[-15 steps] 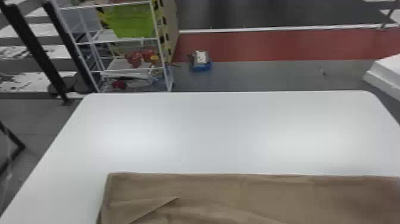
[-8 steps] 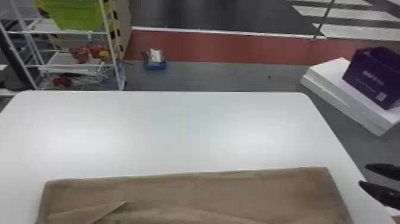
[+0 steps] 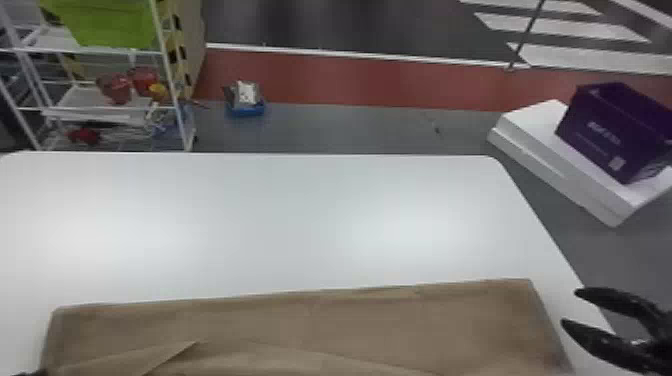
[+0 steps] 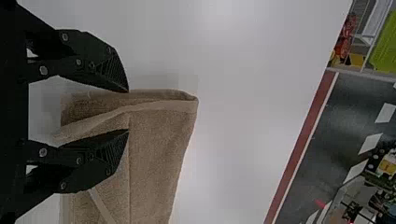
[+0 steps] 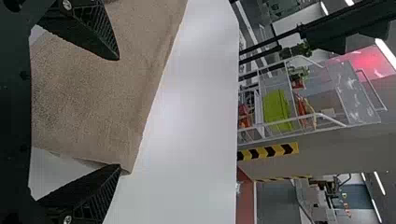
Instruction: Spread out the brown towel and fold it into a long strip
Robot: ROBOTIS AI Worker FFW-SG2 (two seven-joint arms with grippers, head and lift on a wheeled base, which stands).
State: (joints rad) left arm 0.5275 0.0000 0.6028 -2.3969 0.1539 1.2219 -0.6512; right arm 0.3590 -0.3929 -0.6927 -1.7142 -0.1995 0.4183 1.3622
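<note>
Towel (image 3: 320, 325) at six o'clock looks spread and part-folded, narrowing remains, left gripper (image 4: 128, 111) closing and right gripper (image 5: 119, 112) open.

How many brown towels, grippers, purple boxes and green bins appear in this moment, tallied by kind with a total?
Brown towel: 1
Left gripper and right gripper: 2
Purple box: 1
Green bin: 1
Total: 5
</note>
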